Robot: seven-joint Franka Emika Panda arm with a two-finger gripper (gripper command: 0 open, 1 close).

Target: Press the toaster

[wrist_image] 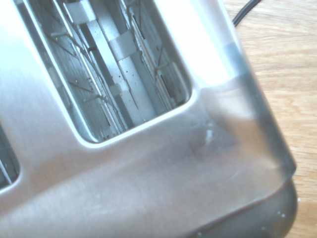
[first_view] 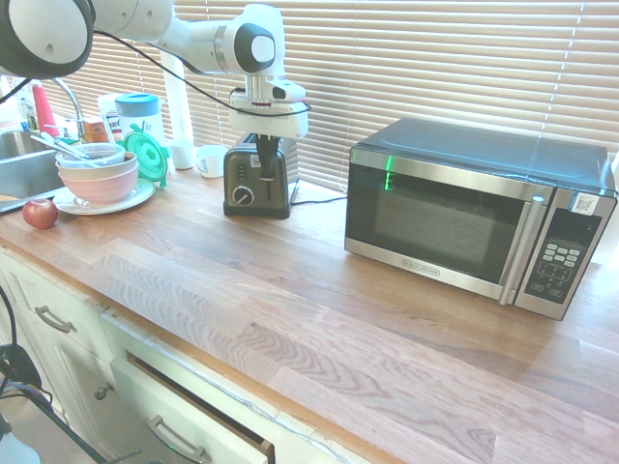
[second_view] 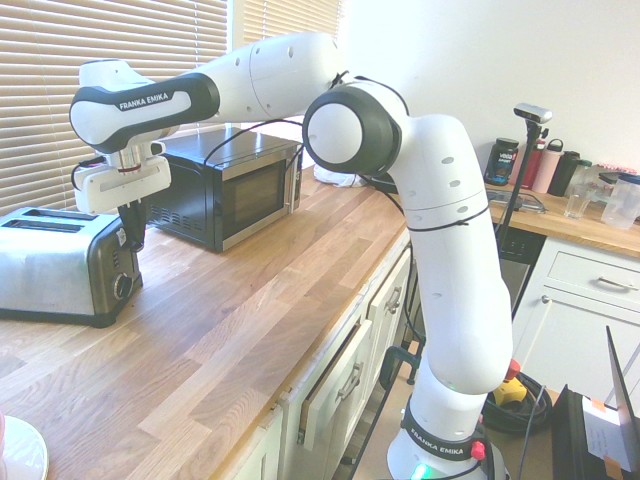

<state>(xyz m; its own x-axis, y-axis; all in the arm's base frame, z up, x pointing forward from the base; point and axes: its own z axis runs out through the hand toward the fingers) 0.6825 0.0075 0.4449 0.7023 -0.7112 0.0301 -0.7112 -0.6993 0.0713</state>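
The toaster is a small steel and dark box with a round dial on its front. It stands on the wooden counter by the window blinds, left of the microwave. My gripper hangs straight down over the toaster's front end. In the second exterior view the gripper is shut with nothing held, its tips at the front top edge of the toaster, above the dial. I cannot tell whether they touch the lever. The wrist view shows the toaster's brushed top, one open slot and its black cord.
A large black-and-steel microwave stands right of the toaster. Left of it are a white cup, stacked bowls on a plate, a red apple and the sink. A drawer below the counter is ajar.
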